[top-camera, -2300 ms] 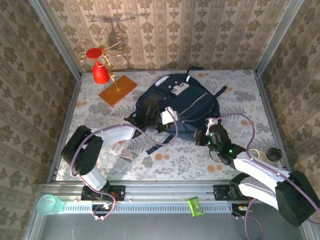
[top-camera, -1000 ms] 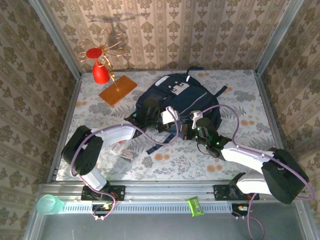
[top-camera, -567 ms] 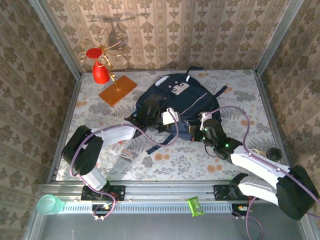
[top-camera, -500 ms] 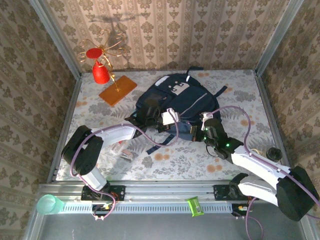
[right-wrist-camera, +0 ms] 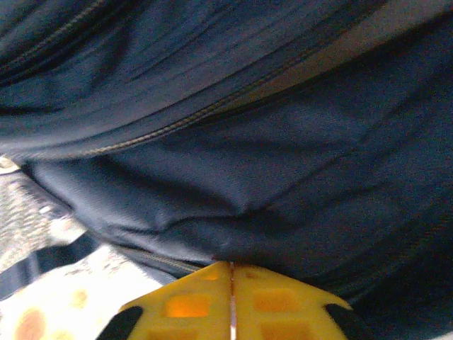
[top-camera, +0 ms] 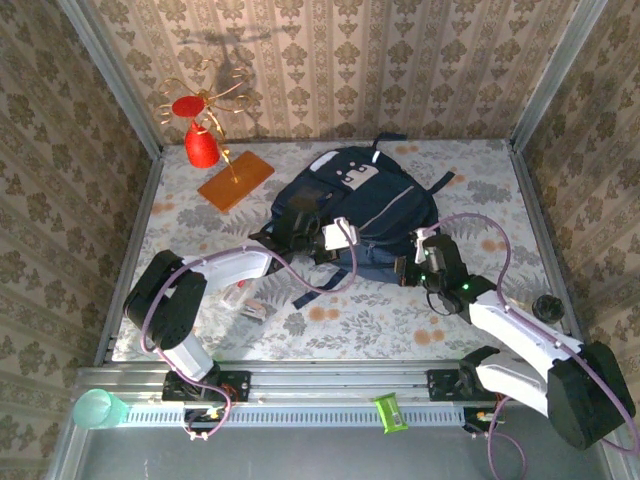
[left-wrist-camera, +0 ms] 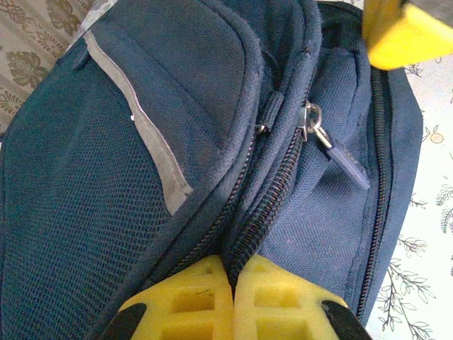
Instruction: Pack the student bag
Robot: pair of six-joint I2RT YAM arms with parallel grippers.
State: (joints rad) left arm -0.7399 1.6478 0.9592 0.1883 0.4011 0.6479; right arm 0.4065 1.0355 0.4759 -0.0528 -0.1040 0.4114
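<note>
Two claws shut tight: left claw [left-wrist-camera: 233, 273] looks to nip the student bag [top-camera: 365, 205] at its zip seam [left-wrist-camera: 265, 212], right claw [right-wrist-camera: 231, 273] butts its lower-right edge, bag dead ahead of both.

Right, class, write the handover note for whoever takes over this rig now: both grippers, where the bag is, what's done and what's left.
Left gripper: shut, pinching the large dark navy fabric backpack at a zip seam, below the metal zip slider.
Right gripper: jaws together against the backpack's near edge; whether it grips fabric is unclear.
Backpack: lying flat mid-table.
Done: backpack steadied; the zip in view looks closed.
Left: open it and pack, perhaps the small loose items to its near left.
</note>
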